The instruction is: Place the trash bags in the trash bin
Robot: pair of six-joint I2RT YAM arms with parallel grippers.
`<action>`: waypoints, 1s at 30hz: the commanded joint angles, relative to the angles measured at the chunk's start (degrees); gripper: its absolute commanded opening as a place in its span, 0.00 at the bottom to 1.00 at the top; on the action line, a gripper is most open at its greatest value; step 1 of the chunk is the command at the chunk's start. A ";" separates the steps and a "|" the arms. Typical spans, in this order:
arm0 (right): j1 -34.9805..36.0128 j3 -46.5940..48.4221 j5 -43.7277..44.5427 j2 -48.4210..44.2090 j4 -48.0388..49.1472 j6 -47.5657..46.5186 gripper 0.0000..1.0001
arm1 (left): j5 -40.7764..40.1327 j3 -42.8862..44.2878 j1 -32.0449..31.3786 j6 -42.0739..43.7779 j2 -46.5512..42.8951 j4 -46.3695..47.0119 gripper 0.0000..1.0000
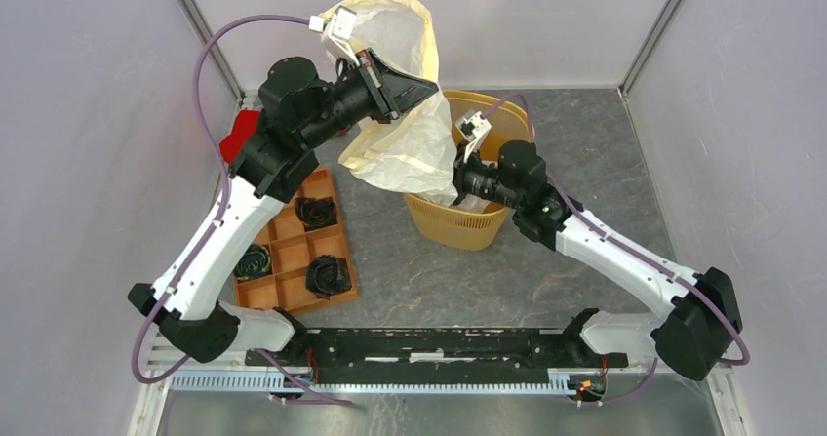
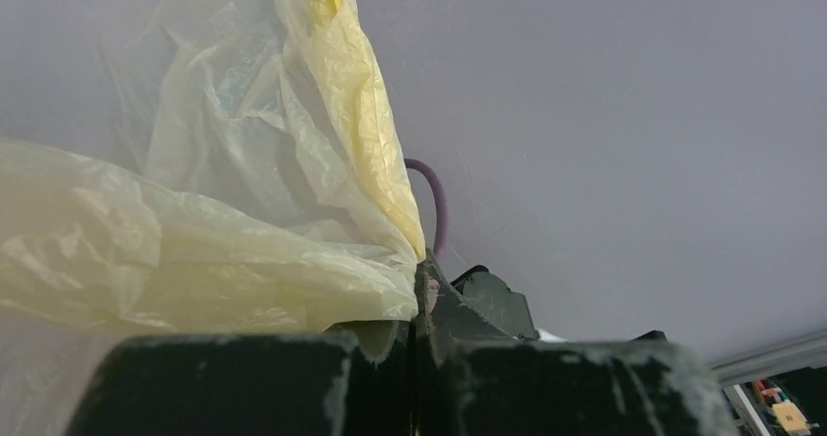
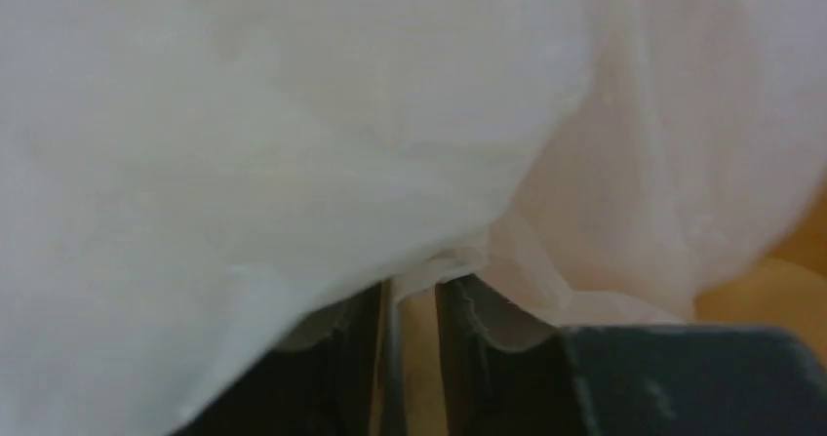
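Note:
The trash bag [image 1: 400, 134], thin cream-white plastic, hangs from my left gripper [image 1: 414, 90], which is raised above the table just left of the trash bin [image 1: 488, 226]. The bag's lower end reaches down into the bin's left side. In the left wrist view my left gripper [image 2: 414, 290] is shut on a fold of the bag [image 2: 195, 251]. My right gripper [image 1: 451, 178] is at the bin's left rim, against the bag's lower part. In the right wrist view its jaws [image 3: 414, 295] stand a narrow gap apart, with the bag [image 3: 293, 114] draped over the fingertips and the bin's orange [image 3: 780, 251] behind.
A flat orange compartment tray [image 1: 293, 251] with black items lies left of the bin under the left arm. A red cloth [image 1: 239, 134] lies behind that arm at the far left. Enclosure walls and posts stand close on all sides.

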 commanded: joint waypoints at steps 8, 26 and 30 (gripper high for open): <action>-1.63 19.22 32.76 -4.03 -38.67 -26.68 0.79 | -0.28 2.79 -0.10 1.38 5.57 4.29 0.02; -1.59 19.43 18.55 -8.16 -33.03 -20.96 0.79 | -2.78 8.59 -0.15 8.50 11.01 -4.26 0.02; -1.53 19.32 19.80 -12.73 -31.74 -17.88 0.81 | 0.47 13.21 -0.79 5.66 16.50 -4.05 0.02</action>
